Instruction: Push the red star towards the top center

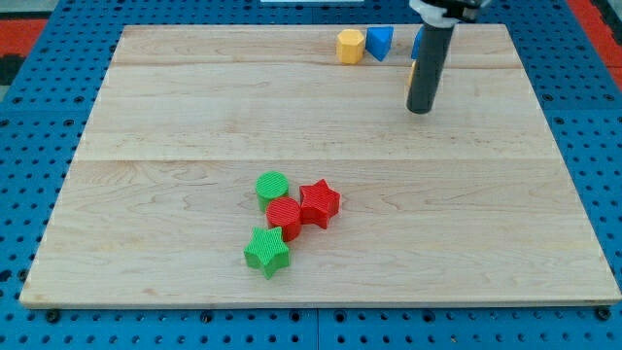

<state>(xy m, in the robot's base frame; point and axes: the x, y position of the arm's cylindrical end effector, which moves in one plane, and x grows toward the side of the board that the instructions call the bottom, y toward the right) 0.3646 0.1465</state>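
Note:
The red star (320, 202) lies on the wooden board (175, 117), a little below its middle, at the right of a tight cluster. It touches a red round block (285, 215). My tip (419, 109) is far from the star, up and to the view's right, near the top right of the board. The rod stands upright and touches no block of the cluster.
A green round block (272, 185) and a green star (267, 251) sit in the same cluster. A yellow hexagonal block (351, 46) and a blue block (379, 42) stand at the top edge. Another blue block and a yellow one are mostly hidden behind the rod.

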